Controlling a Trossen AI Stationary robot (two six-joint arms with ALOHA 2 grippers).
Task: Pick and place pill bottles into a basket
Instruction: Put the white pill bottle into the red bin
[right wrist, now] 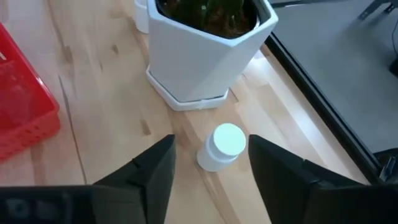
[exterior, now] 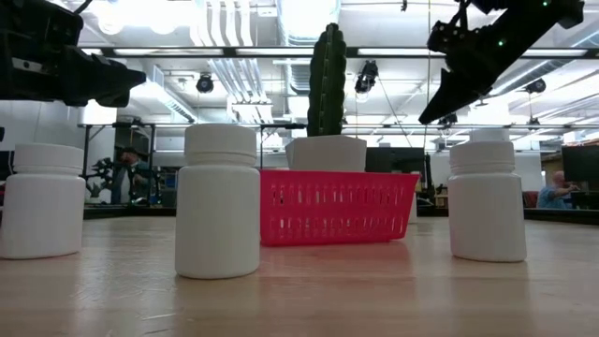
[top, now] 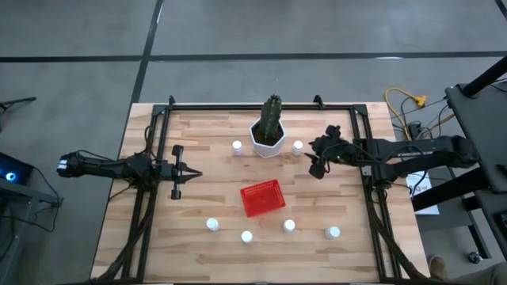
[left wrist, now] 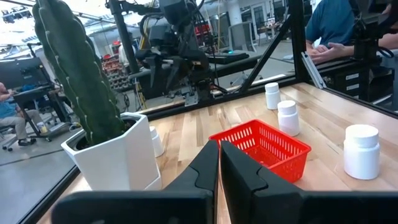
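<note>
Several white pill bottles stand upright on the wooden table. One is right of the white cactus pot, one is left of it, and the others stand along the near edge. The red basket sits mid-table. My right gripper hangs open above the table, just right of the bottle by the pot. In the right wrist view that bottle shows beyond and between the two fingers of my right gripper, untouched. My left gripper waits shut at the left, pointing level toward the basket.
The cactus pot stands close to the left of the bottle that my right gripper faces. Black frame rails run along the table's left, right and far sides. Bare wood lies between the basket and the near row of bottles.
</note>
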